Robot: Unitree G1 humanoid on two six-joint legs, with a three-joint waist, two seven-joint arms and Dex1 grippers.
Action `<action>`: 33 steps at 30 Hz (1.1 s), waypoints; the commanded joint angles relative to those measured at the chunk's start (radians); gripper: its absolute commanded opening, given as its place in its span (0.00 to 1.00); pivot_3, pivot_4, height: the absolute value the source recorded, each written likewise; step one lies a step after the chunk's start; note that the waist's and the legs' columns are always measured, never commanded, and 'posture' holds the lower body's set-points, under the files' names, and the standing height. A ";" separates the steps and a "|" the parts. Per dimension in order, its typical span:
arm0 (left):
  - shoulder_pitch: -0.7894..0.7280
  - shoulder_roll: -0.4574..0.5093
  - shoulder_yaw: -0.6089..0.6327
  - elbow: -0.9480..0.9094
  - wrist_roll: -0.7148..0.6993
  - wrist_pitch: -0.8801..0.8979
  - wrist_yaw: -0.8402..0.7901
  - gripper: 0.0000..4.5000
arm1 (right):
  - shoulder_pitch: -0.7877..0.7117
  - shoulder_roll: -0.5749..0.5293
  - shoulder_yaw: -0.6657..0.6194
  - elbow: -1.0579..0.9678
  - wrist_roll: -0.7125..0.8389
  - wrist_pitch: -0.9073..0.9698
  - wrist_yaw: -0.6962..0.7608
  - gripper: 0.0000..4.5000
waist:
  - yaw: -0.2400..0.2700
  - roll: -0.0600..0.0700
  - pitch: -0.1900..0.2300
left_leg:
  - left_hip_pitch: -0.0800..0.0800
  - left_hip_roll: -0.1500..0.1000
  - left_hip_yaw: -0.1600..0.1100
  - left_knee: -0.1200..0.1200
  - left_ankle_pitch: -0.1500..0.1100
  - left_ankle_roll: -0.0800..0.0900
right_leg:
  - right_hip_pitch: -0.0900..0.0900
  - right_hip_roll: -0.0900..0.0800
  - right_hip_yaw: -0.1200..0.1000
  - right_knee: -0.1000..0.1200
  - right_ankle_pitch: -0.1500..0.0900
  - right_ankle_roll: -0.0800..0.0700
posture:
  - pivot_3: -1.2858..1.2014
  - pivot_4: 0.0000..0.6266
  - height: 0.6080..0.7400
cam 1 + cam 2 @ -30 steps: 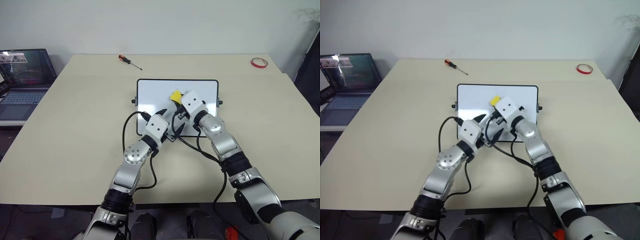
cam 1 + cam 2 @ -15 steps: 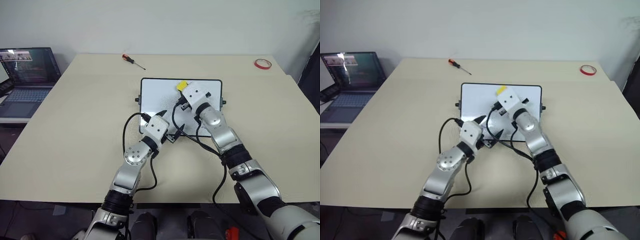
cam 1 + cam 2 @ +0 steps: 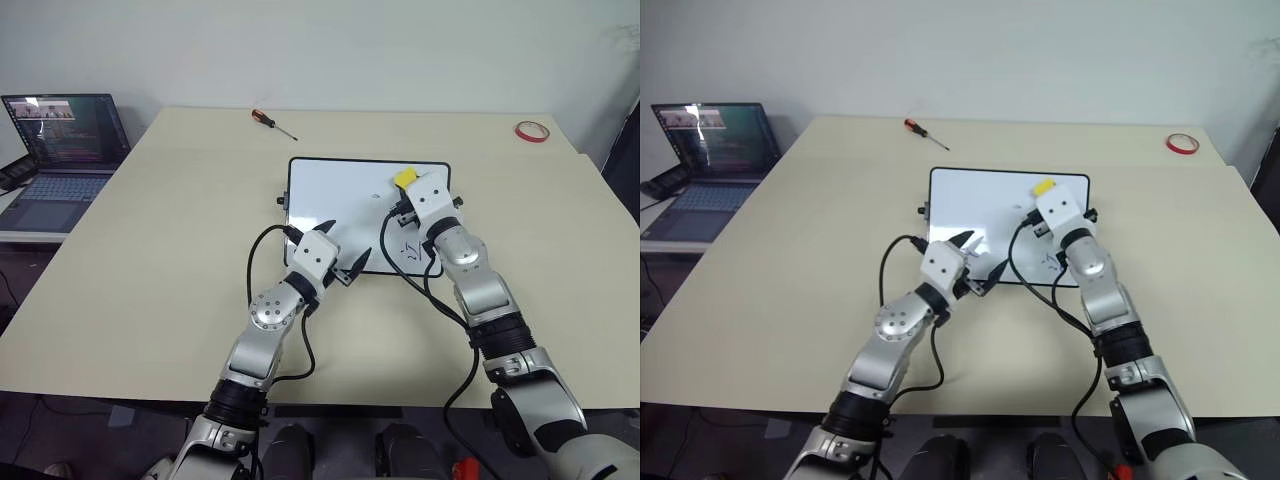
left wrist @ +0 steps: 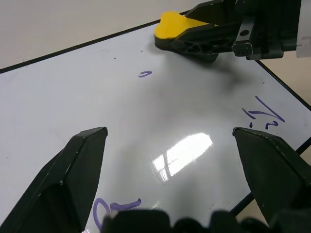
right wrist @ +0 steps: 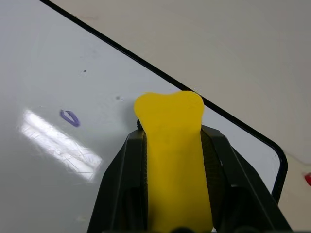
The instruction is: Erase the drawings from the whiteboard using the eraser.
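The whiteboard (image 4: pixel 146 121) is smooth and glossy, mirroring a light; the table (image 3: pixel 150 250) looks matt.

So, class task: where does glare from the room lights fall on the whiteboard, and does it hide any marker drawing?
Left wrist view: a bright patch of glare sits mid-whiteboard, between the open left gripper fingers; the drawings stay readable. Right wrist view: a streaky glare patch lies just beside a small purple loop, not over it; the eraser is evenly lit.
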 commanded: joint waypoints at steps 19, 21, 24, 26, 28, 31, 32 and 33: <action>0.001 0.004 -0.002 -0.045 -0.001 -0.004 0.002 1.00 | 0.011 0.058 0.076 0.007 -0.010 -0.050 0.088 0.25 | -0.028 0.000 0.000 | 0.001 0.001 0.001 -0.001 0.000 0.000 | -0.001 0.001 0.002 0.000 0.000 0.000 | 0.52 0.24 1.00; 0.000 0.004 -0.002 -0.045 -0.001 -0.003 0.001 1.00 | -0.026 0.056 0.059 0.047 -0.027 -0.058 0.037 0.25 | -0.027 0.000 0.000 | 0.001 0.001 0.001 -0.001 0.000 0.000 | -0.001 0.001 0.002 0.000 0.000 0.000 | 0.52 0.24 1.00; -0.005 0.004 -0.001 -0.040 -0.001 -0.003 0.000 1.00 | -0.061 0.054 0.049 0.085 -0.043 -0.065 -0.018 0.25 | -0.024 0.000 0.000 | 0.001 0.001 0.001 -0.001 0.000 0.000 | -0.001 0.001 0.001 0.000 0.000 0.000 | 0.52 0.24 1.00; -0.007 0.004 -0.001 -0.039 -0.001 -0.002 -0.001 1.00 | -0.067 0.055 0.054 0.096 -0.049 -0.067 -0.028 0.25 | -0.023 0.000 0.000 | 0.000 0.001 0.001 -0.001 0.000 0.000 | -0.001 0.001 0.001 0.000 0.000 0.000 | 0.52 0.24 1.00; -0.007 0.004 -0.002 -0.038 0.000 -0.002 -0.001 1.00 | -0.063 0.058 0.059 0.096 -0.052 -0.071 -0.029 0.25 | -0.023 0.000 0.000 | -0.001 0.001 0.001 -0.002 0.000 0.000 | -0.002 0.000 0.001 -0.001 0.000 0.000 | 0.52 0.24 1.00; -0.011 0.003 -0.002 -0.034 0.000 -0.003 -0.002 1.00 | -0.039 0.059 0.064 0.073 -0.053 -0.071 -0.027 0.25 | -0.022 0.000 0.000 | -0.001 0.001 0.001 -0.001 0.000 0.000 | -0.002 0.000 0.001 -0.001 0.000 0.000 | 0.52 0.24 1.00; -0.012 0.003 -0.002 -0.033 0.000 -0.003 -0.002 1.00 | -0.031 0.058 0.065 0.063 -0.050 -0.071 -0.020 0.25 | -0.021 0.000 0.000 | -0.001 0.001 0.001 -0.001 0.000 0.000 | -0.002 0.000 0.001 -0.001 0.000 0.000 | 0.52 0.24 1.00; -0.013 0.003 -0.002 -0.033 0.000 -0.003 -0.003 1.00 | -0.023 0.056 0.065 0.053 -0.045 -0.074 -0.011 0.25 | -0.021 0.000 0.000 | -0.001 0.001 0.001 -0.001 0.000 0.000 | -0.002 0.000 0.001 -0.001 0.000 0.000 | 0.52 0.24 1.00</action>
